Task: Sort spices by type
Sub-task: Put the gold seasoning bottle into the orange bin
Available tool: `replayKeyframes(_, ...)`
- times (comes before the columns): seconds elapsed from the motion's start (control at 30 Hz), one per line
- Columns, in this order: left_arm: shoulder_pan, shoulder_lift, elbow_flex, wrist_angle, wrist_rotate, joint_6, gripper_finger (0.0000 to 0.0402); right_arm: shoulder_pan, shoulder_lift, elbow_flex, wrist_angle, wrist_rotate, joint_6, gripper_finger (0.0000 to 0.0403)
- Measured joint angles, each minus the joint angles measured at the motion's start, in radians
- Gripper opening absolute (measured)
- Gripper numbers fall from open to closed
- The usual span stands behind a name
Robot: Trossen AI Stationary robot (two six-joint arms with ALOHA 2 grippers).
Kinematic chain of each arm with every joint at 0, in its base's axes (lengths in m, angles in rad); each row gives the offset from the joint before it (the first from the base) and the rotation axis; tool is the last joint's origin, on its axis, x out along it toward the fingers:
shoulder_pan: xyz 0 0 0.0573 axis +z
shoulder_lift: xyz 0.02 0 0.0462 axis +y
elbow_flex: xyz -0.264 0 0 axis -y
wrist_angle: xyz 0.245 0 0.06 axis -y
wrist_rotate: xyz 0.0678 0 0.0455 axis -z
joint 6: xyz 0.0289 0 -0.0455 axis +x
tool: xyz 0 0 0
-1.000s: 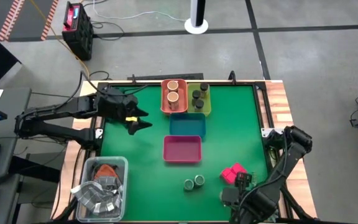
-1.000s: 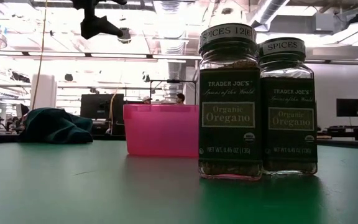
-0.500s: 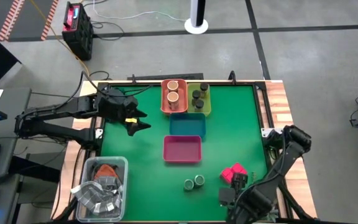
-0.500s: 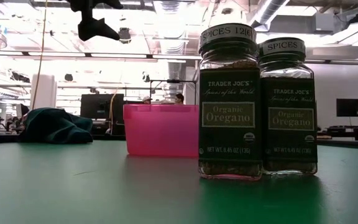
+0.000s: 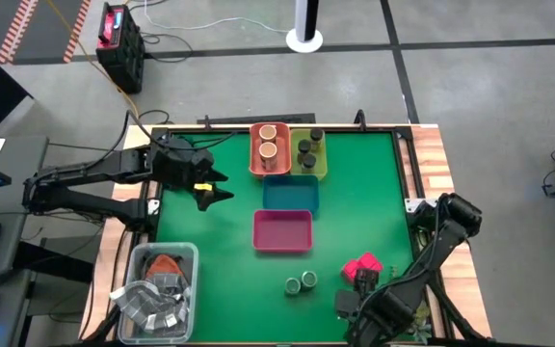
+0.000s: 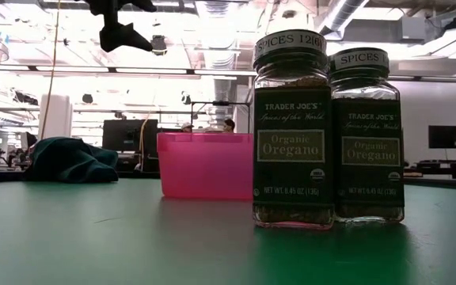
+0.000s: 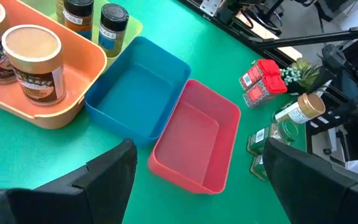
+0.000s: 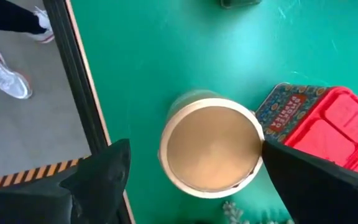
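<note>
Two tan-topped jars (image 5: pixel 269 143) stand in the orange tray (image 5: pixel 255 164), and three dark jars (image 5: pixel 307 150) stand in the yellow-green tray (image 5: pixel 322 166). A third tan-topped jar (image 8: pixel 210 149) stands on the mat beside the two pink blocks (image 5: pixel 362 267). My right gripper (image 8: pixel 194 177) is open above this jar, pointing down, with one finger on each side of it. The arm hides the jar in the high view. Two green-lidded oregano jars (image 5: pixel 302 283) stand on the mat near the front edge. My left gripper (image 5: pixel 212 188) is open and empty, high over the table's left side.
An empty blue tray (image 5: pixel 290 196) and an empty pink tray (image 5: pixel 283 232) lie mid-table. A clear bin (image 5: pixel 157 289) of oddments stands at the near left corner. A green sprig (image 8: pixel 235 213) lies by the pink blocks. A person's shoes (image 8: pixel 5 74) show beyond the table edge.
My right gripper has moved a little toward the table's left and near edges, by the pink blocks. The jars and trays have stayed where they were.
</note>
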Motion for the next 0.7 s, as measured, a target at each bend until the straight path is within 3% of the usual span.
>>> replayKeyframes(0.47,0.000,0.000,0.000,0.000,0.000,0.013,0.0329,-0.030,-0.001,0.020,-0.015,-0.004,-0.071,0.0400)
replayKeyframes(0.7,0.000,0.000,0.000,-0.001,0.000,0.014,0.0329,-0.038,-0.001,0.063,-0.091,-0.025,-0.023,0.0400)
